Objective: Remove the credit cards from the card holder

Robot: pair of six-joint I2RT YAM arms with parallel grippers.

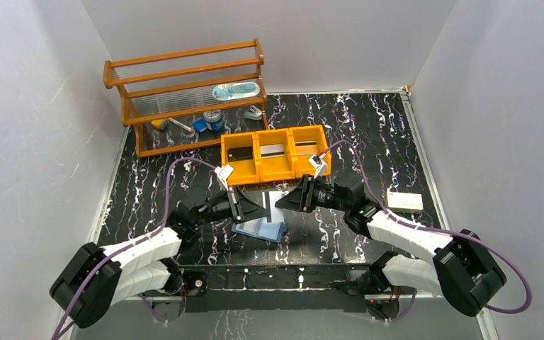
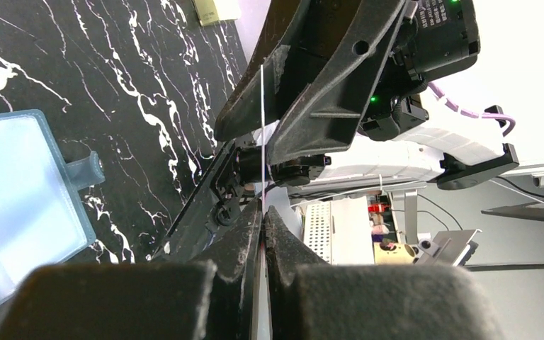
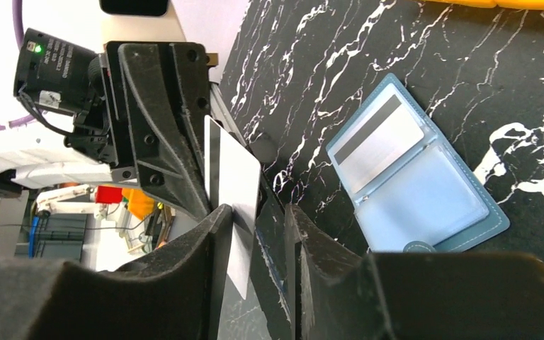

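The light blue card holder [image 1: 261, 228] lies open on the black marbled table, below both grippers. One silver-grey credit card [image 3: 382, 140] with a dark stripe sits in its upper pocket. My left gripper [image 2: 263, 212] is shut on a pale credit card [image 3: 232, 177], held on edge above the table. My right gripper [image 3: 258, 212] faces it with its jaws around the card's free end. The card lies against one finger, with a gap to the other. In the top view the two grippers [image 1: 273, 204] meet tip to tip above the holder.
An orange three-compartment tray [image 1: 258, 168] stands just behind the grippers, with a card in each compartment. A wooden rack [image 1: 184, 92] with small items is at the back left. A white box [image 1: 405, 202] lies at the right.
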